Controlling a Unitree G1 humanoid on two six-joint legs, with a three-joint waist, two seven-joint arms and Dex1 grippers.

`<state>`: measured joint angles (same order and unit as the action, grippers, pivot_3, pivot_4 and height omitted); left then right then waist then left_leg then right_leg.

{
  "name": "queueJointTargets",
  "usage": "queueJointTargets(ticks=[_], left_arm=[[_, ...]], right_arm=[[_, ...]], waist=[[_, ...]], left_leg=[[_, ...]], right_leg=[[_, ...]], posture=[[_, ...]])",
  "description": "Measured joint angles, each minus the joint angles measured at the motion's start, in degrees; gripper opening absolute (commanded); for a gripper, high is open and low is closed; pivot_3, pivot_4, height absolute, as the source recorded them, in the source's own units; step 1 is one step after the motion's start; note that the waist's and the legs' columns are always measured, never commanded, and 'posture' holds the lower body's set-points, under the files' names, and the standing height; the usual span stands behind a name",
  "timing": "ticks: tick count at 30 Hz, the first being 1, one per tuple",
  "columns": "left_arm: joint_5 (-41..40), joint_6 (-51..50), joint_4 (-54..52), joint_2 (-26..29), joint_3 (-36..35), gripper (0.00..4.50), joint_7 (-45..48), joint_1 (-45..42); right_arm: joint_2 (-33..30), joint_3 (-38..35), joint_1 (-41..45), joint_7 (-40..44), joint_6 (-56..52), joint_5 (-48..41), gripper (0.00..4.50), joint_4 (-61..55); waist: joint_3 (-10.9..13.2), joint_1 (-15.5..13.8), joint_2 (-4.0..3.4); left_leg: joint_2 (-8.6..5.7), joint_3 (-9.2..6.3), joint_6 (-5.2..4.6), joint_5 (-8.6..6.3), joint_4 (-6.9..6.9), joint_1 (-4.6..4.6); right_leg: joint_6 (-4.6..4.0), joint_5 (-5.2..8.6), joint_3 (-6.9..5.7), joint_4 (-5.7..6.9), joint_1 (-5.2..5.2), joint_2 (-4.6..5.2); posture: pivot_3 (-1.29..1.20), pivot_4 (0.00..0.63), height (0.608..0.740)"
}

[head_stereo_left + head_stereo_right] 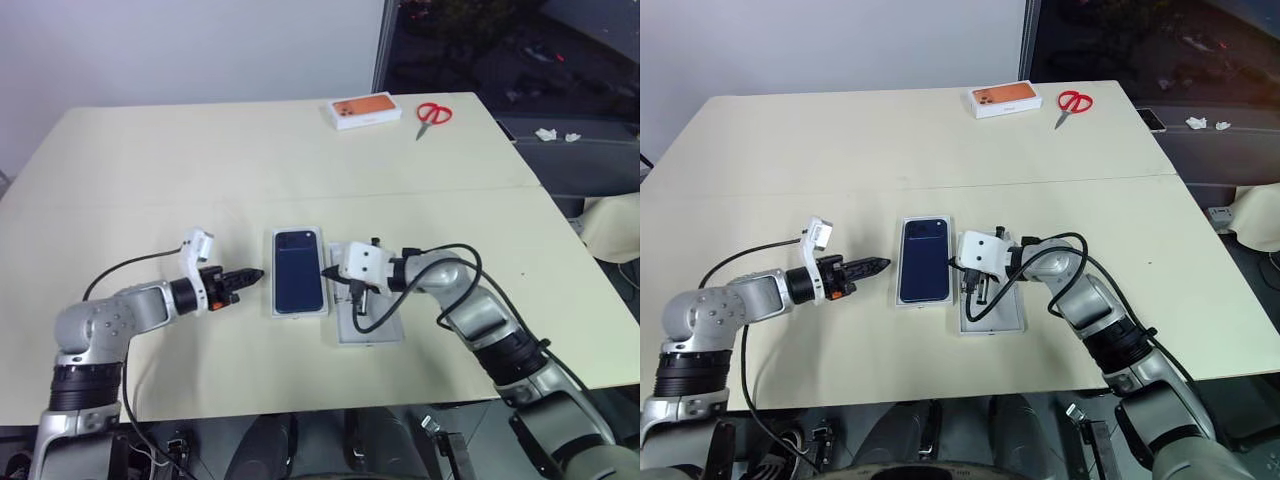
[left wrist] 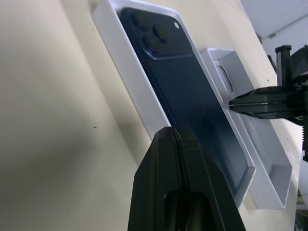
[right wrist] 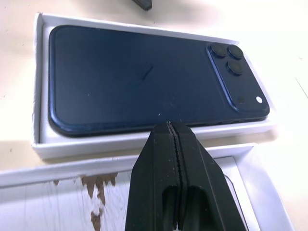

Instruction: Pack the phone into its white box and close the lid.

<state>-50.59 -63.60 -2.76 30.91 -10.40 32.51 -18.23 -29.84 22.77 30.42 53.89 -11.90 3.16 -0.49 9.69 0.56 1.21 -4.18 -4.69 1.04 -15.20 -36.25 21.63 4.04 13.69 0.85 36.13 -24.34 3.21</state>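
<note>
The left gripper (image 1: 254, 273), two black tapered fingers pressed flat together with nothing between them, hangs low over the matte cream tabletop (image 1: 150, 170) just left of the white box (image 1: 274, 278). That box is a shallow cardboard tray with thin, squared white walls, and the phone (image 1: 299, 270), a slim navy slab with rounded corners and a smooth back, lies flat inside it, camera cluster at the far left corner; three round lenses show. A narrow white margin frames the phone on every side.

The right gripper (image 3: 172, 126) points at the box's right wall from just beside it, its two black fingers likewise closed tight and empty, over the lid (image 1: 368, 335). The lid lies open side up, touching or nearly touching the box's right edge, its inside pale with a brownish scuffed patch about midway along the left long side. One box, one lid, one phone.

Bare table spreads wide to the left and toward the far edge; a seam crosses it behind the box. At the far right stand one orange-topped rectangular carton (image 1: 366, 111) and one pair of red-handled scissors (image 1: 433, 115), well apart from the packing.
</note>
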Motion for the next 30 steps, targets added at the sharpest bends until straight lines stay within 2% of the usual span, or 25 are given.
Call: queueJointTargets(ticks=[13, 20, 30], left_arm=[[1.81, 0.15, 0.48, -0.58, 0.22, 0.00, 0.80, -0.12], [2.52, 0.13, 0.49, -0.61, 0.21, 0.00, 1.15, -0.36], [2.58, 0.10, 0.47, -0.90, 0.21, 0.00, 1.15, -0.34]], right_arm=[[-0.59, 1.41, 1.23, 0.76, 1.60, 4.11, 0.03, -0.84], [-2.81, 5.13, 4.12, 3.05, -1.39, 10.64, 0.03, -4.90], [-2.68, 9.37, 6.99, 5.18, -5.72, 18.13, 0.03, -8.25]], waist=[[0.00, 0.09, 0.00], [-0.01, 0.00, 0.01], [-0.01, -0.02, 0.02]], left_leg=[[0.00, 0.00, 0.00, 0.00, 0.00, -0.03], [0.00, 0.00, 0.00, 0.00, -0.01, -0.04], [0.00, -0.03, 0.01, 0.00, -0.03, -0.06]], right_leg=[[0.00, 0.00, 0.00, 0.01, 0.01, -0.01], [0.00, 0.00, -0.01, 0.01, 0.03, 0.00], [0.00, 0.00, -0.03, 0.01, 0.06, 0.00]], posture=[[0.00, 0.150, 0.740], [0.00, 0.150, 0.740], [0.00, 0.150, 0.740]])
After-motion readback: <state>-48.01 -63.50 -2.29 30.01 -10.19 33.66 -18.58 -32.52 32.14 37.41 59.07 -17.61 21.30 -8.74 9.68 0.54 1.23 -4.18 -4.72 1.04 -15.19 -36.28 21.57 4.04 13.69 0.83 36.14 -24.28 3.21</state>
